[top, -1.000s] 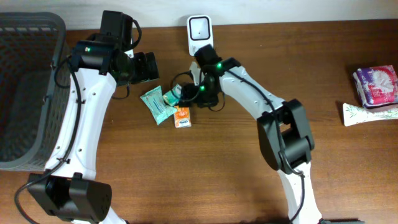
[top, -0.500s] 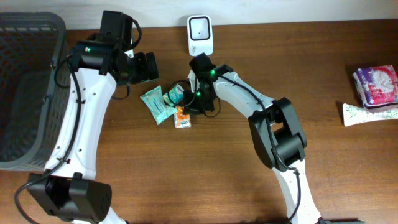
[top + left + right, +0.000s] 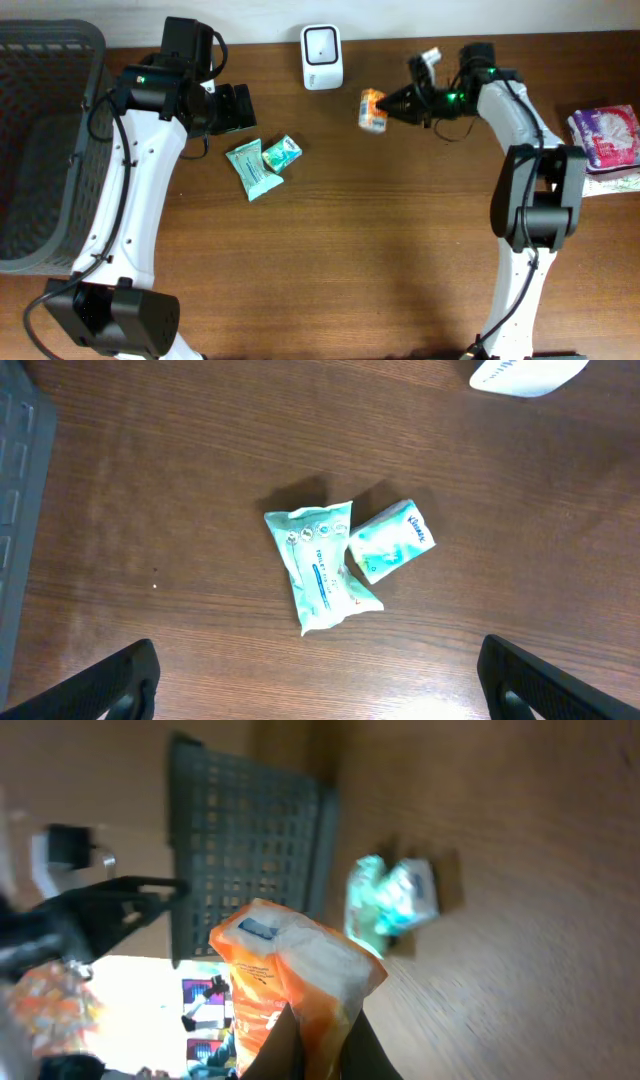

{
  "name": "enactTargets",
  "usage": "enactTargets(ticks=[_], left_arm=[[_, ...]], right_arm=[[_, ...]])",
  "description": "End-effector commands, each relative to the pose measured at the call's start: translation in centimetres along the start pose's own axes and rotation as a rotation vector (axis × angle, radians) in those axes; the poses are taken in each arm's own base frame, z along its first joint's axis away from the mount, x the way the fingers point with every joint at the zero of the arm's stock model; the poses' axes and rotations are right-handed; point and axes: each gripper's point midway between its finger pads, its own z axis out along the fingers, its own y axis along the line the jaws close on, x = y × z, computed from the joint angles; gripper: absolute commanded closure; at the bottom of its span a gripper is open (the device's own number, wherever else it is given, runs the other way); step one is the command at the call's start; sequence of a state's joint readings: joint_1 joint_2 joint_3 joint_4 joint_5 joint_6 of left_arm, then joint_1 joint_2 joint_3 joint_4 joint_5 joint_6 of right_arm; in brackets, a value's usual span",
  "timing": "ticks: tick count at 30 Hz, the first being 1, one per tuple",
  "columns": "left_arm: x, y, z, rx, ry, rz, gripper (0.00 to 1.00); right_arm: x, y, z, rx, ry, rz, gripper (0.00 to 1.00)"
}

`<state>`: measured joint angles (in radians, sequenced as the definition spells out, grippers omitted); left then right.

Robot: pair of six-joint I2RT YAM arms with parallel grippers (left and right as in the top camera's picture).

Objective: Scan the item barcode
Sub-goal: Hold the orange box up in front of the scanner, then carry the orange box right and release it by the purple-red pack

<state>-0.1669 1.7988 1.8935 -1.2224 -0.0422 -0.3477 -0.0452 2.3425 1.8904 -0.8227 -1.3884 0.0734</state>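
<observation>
Basket [image 3: 40,150], grey, filling the far left of the desk [image 3: 350,260]. Next, left claw [image 3: 238,108] spread wide and empty, hanging over two teal packs [image 3: 262,165] that lie touching. Then white scanner [image 3: 322,57], upright near the back edge. Just right of it, orange packet [image 3: 373,109] held in the air, pinched by one end in the clenched right claw [image 3: 395,103]. Likely trouble: thin end grip letting the packet sag or slip; barcode side not discernible, possibly turned away from the scanner; a close pass tipping the scanner over. Bare wood in front and between the arms, ample room; purple pack [image 3: 603,135] near the right edge.
</observation>
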Motion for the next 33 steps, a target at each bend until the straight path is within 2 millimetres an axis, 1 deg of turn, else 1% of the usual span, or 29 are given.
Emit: enactTargets(ticks=[1,4,6,8,13,16,17,19,21,22,23,24,25,26,27,28,30,31,32,33], left_arm=[[-0.2,0.1,0.0,-0.006,-0.006,0.003,0.01],[-0.2,0.2,0.0,-0.006,-0.005,0.003,0.01],[-0.2,0.1,0.0,-0.006,-0.006,0.003,0.01],[-0.2,0.2,0.0,-0.006,-0.005,0.003,0.01],[-0.2,0.1,0.0,-0.006,-0.006,0.003,0.01],[-0.2,0.2,0.0,-0.006,-0.005,0.003,0.01],[-0.2,0.1,0.0,-0.006,-0.006,0.003,0.01],[-0.2,0.2,0.0,-0.006,-0.005,0.003,0.01],[-0.2,0.1,0.0,-0.006,-0.006,0.003,0.01],[-0.2,0.1,0.0,-0.006,-0.006,0.003,0.01],[-0.2,0.1,0.0,-0.006,-0.006,0.003,0.01],[-0.2,0.2,0.0,-0.006,-0.005,0.003,0.01],[-0.2,0.1,0.0,-0.006,-0.006,0.003,0.01],[-0.2,0.1,0.0,-0.006,-0.006,0.003,0.01],[-0.2,0.1,0.0,-0.006,-0.006,0.003,0.01],[-0.2,0.1,0.0,-0.006,-0.006,0.003,0.01],[-0.2,0.2,0.0,-0.006,-0.005,0.003,0.01],[-0.2,0.2,0.0,-0.006,-0.005,0.003,0.01],[-0.2,0.1,0.0,-0.006,-0.006,0.003,0.01],[-0.2,0.2,0.0,-0.006,-0.005,0.003,0.01]], right_arm=[[-1.2,7.9,0.2,-0.174,0.014,-0.25,0.96],[-2.5,11.6,1.0,-0.188,0.024,-0.41,0.96],[-3.1,13.6,1.5,-0.198,0.027,-0.523,0.96],[-3.3,15.2,2.4,-0.212,0.035,-0.621,0.96],[-2.8,16.0,4.1,-0.234,0.062,-0.675,0.96],[-2.7,16.0,4.1,-0.234,0.064,-0.665,0.96],[-2.8,15.9,4.2,-0.226,0.065,-0.633,0.96],[-3.9,14.5,4.9,-0.117,0.036,-0.517,0.96],[-5.2,11.5,5.9,0.083,-0.027,-0.415,0.96],[-5.8,8.7,6.1,0.249,-0.065,-0.359,0.96],[-6.0,5.5,6.0,0.449,-0.096,-0.305,0.96],[-5.8,3.6,5.7,0.584,-0.105,-0.277,0.96],[-5.7,1.6,5.0,0.744,-0.12,-0.266,0.96],[-5.8,-0.8,3.4,0.998,-0.156,-0.273,0.96],[-6.2,-1.7,1.9,1.176,-0.191,-0.299,0.96],[-6.5,-1.9,0.7,1.339,-0.201,-0.375,0.96],[-7.8,-1.2,-0.7,1.578,-0.226,-0.519,0.96],[-8.7,-0.8,-0.7,1.647,-0.233,-0.603,0.96],[-9.7,-0.5,0.4,1.655,-0.206,-0.717,0.96],[-10.7,-0.5,1.3,1.646,-0.204,-0.787,0.96]])
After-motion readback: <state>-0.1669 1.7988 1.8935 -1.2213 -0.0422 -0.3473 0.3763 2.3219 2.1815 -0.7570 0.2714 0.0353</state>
